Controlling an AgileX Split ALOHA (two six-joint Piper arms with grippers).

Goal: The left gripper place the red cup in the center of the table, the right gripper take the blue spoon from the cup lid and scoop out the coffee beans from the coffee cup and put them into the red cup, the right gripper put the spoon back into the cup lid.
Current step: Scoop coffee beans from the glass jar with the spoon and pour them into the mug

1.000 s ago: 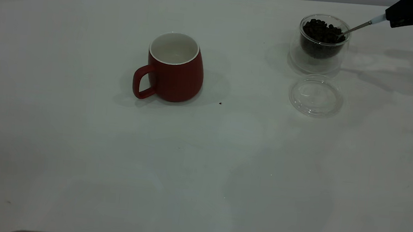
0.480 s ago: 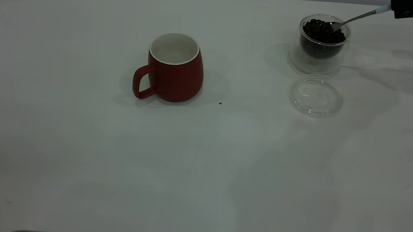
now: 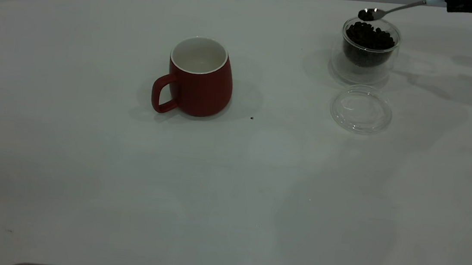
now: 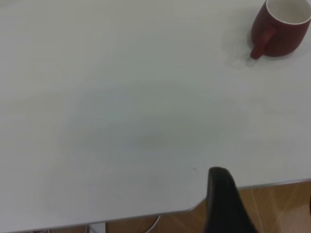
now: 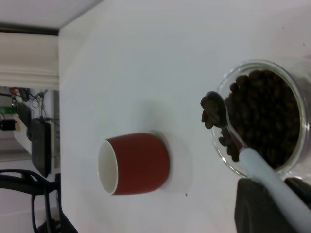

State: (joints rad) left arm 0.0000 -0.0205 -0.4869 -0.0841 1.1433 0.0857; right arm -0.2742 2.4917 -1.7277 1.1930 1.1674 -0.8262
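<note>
Spoon (image 3: 382, 11) risen above coffee cup (image 3: 369, 48), beans aboard | right jaws grasp it | one red cup (image 3: 200, 77), one lid (image 3: 361, 108)

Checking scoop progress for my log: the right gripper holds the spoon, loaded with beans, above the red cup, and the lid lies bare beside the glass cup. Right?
Not quite. The spoon, loaded with beans and held by the right gripper, hangs above the glass coffee cup, not the red cup, as the exterior view shows. The lid does lie bare beside the glass cup.

Exterior looks down across the table (image 3: 84, 178) — all views share the red cup (image 3: 201, 77)
</note>
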